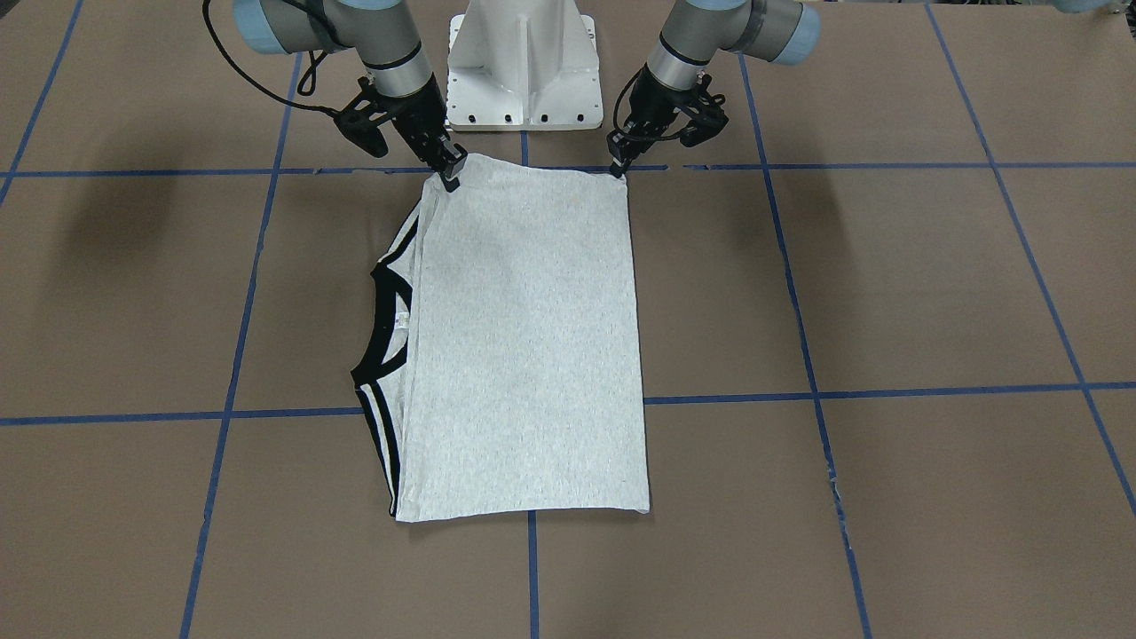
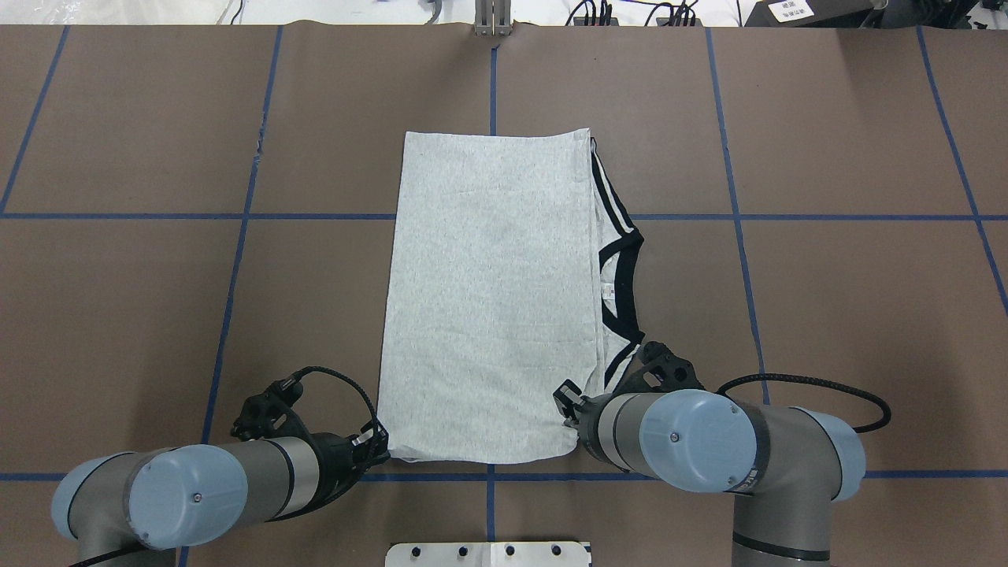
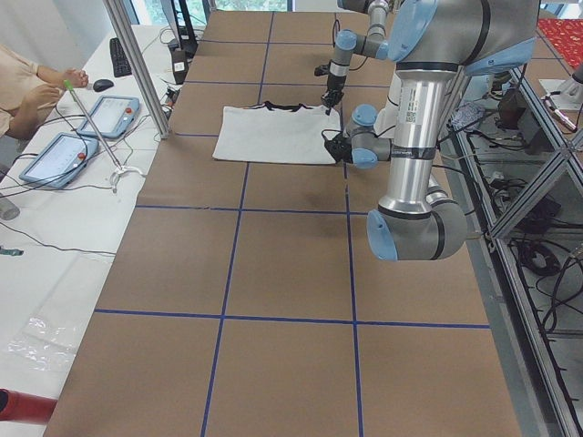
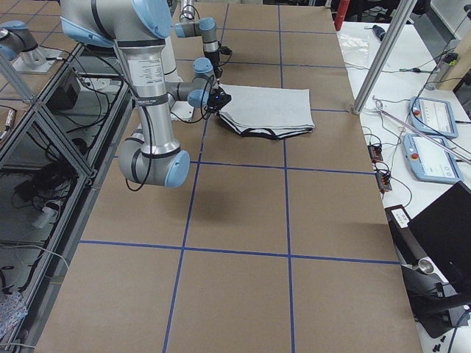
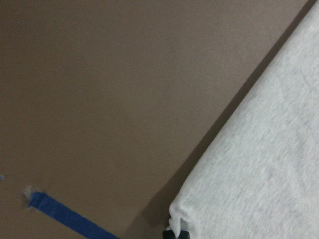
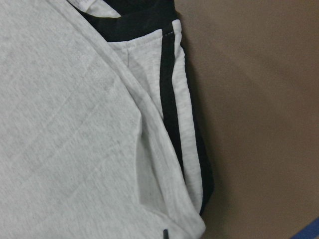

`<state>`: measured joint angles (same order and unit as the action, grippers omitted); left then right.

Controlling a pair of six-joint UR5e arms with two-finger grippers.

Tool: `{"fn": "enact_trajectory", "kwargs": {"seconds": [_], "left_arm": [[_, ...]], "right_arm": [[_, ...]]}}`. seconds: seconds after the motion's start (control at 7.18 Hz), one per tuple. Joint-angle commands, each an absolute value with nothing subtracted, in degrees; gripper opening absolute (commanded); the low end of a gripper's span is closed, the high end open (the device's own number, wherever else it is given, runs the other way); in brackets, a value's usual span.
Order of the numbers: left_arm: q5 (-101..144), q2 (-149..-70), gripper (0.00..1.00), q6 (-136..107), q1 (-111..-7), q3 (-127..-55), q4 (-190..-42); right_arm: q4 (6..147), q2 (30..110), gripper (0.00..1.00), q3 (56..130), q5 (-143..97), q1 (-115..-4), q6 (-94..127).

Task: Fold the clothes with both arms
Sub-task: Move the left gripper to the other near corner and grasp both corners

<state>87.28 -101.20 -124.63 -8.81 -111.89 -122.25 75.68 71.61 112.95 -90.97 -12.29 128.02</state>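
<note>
While the T-shirt (image 1: 524, 355) lay folded into a flat, smooth rectangle on the matte brown table (image 1: 887, 293), its heather-grey knit faced up. The black collar (image 1: 389, 337) and shoulder stripes (image 1: 383, 444) protruded along the right arm's side. The left gripper (image 1: 619, 169) and right gripper (image 1: 451, 175) each pinched a near corner of the fabric, jaws closed on it.

A robotics lab: two robot arms (image 2: 693, 441) at a desk (image 1: 887, 284) gridded with blue tape (image 1: 887, 391); teach pendants (image 3: 56, 157) on a white side table (image 3: 55, 237); aluminium posts (image 3: 137, 64).
</note>
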Motion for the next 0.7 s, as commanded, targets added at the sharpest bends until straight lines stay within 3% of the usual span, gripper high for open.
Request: {"fn": "enact_trajectory", "kwargs": {"seconds": [0.0, 0.28, 0.56], "left_arm": [[87.3, -100.6, 0.00, -124.7, -9.5, -117.1, -122.3], [87.3, -99.9, 0.00, -125.7, -5.7, -125.7, -116.9], [87.2, -100.2, 0.00, -127.6, -3.6, -130.9, -111.3]], "right_arm": [[75.7, 71.6, 0.00, 113.1, -91.0, -12.2, 128.1], [75.7, 72.5, 0.00, 115.0, -91.1, -10.9, 128.1], [75.7, 77.2, 0.00, 124.2, -93.9, -10.3, 128.3]]}}
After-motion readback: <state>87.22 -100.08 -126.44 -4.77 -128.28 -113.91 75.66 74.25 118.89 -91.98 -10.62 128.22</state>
